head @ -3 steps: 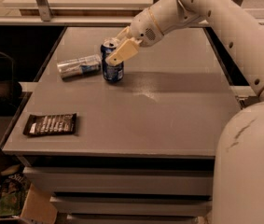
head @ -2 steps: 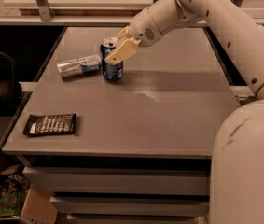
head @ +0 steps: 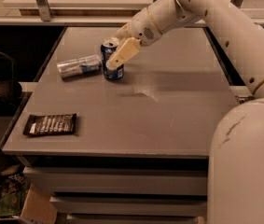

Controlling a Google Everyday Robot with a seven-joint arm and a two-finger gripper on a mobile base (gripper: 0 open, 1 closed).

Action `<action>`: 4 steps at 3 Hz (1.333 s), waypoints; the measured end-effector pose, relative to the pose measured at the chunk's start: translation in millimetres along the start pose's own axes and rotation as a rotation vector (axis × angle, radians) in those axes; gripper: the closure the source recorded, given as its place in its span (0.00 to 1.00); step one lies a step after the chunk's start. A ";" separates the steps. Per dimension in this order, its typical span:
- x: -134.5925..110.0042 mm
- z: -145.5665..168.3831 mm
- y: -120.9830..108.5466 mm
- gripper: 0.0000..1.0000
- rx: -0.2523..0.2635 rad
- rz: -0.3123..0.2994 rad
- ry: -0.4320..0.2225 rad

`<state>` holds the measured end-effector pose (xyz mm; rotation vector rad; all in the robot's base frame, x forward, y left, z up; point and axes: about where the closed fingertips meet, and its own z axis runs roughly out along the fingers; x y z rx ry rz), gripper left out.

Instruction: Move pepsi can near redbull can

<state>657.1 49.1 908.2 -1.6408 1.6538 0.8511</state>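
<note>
Gripper (head: 114, 54) at pepsi can (head: 107, 49) beside redbull can (head: 79, 66)

Shiny metal pepsi can (head: 107, 55) and redbull can (head: 79, 66); matt, smooth table (head: 169, 111); smooth plastic gripper (head: 114, 50) at the pepsi can.

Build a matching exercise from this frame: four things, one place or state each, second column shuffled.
Things:
1. dark blue soda can with a silver top
2. slim silver-and-blue can
3. flat dark snack packet
4. cream plastic pincer

Place or state:
A. lying on its side, next to the upright can
B. by the near corner of the grey table, at the picture's left
C. at the blue can, over the table's far part
D. standing upright

Pairs: 1-D, 2-A, 3-B, 4-C
</note>
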 end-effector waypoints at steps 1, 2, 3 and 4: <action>-0.8 -1.1 0.3 0.00 0.000 -0.002 -0.001; -3.3 -7.1 1.6 0.00 0.009 -0.010 -0.002; -7.0 -20.7 2.4 0.00 0.037 -0.022 -0.003; -12.3 -30.9 2.6 0.00 0.057 -0.041 -0.020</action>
